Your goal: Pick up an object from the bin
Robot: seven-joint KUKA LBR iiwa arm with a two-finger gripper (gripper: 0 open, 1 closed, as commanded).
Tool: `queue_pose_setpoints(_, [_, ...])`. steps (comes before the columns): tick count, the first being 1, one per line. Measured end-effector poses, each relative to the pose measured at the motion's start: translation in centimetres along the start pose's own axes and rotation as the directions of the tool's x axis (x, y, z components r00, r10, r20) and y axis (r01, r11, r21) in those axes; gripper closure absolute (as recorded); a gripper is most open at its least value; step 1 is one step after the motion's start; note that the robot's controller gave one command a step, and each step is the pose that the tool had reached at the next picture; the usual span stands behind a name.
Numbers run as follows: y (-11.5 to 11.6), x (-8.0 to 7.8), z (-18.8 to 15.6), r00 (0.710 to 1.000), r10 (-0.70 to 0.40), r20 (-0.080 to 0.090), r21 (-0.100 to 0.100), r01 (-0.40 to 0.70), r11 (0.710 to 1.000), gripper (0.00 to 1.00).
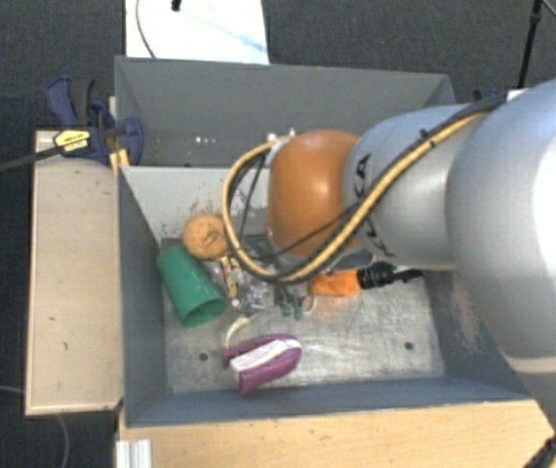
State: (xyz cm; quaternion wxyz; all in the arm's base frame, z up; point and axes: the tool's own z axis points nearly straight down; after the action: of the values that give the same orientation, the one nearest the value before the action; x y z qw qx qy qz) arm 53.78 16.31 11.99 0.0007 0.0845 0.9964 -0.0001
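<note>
A green cup (188,283) lies on its side against the sloping left wall of the bin (141,359), wider end turned toward the near wall. It probably rolled down the slope and stopped where the floor flattens out.

Everything else is easiest to place from that cup. The gripper (257,298) is down at floor level just to the cup's right, close beside the wider end. The wrist's orange cover (307,193) and a loop of cables (244,178) hang above it and hide most of it. Whether it is released or clenched cannot be told from here, and nothing can be seen held in it.

A tan round thing (204,235) touches the cup's narrow end on the far side. A pale curved scrap (233,331) lies just below and to the right of the cup's wider end, almost under the gripper. A purple and white thing (263,359) rests further toward the near wall, apart from the cup. An orange thing (335,284) sits well to the cup's right, beyond the gripper and partly under the arm (473,193).

The arm comes in low from the right, so the wrist is tilted over the middle of the floor. Judging by position alone, the pick would be either the cup or the pale scrap, the two things nearest the tool. Neither is lifted, so the task looks to be at the reaching stage
</note>
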Motion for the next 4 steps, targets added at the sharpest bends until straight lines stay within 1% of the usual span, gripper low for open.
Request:
queue_pose_setpoints(1, [-0.2,0.3,-4.9,1.000,-0.003,0.001,-0.001,0.003,1.000,1.00])
queue_pose_setpoints(2, [3.7,-0.9,-5.3,1.000,0.021,0.000,-0.001,-0.021,1.000,1.00])
queue_pose_setpoints(3, [1.8,2.5,-7.1,0.991,-0.137,-0.002,0.000,0.137,0.991,1.00])
queue_pose_setpoints(4, [2.6,2.2,-13.2,0.961,-0.277,-0.003,0.000,0.277,0.961,1.00])
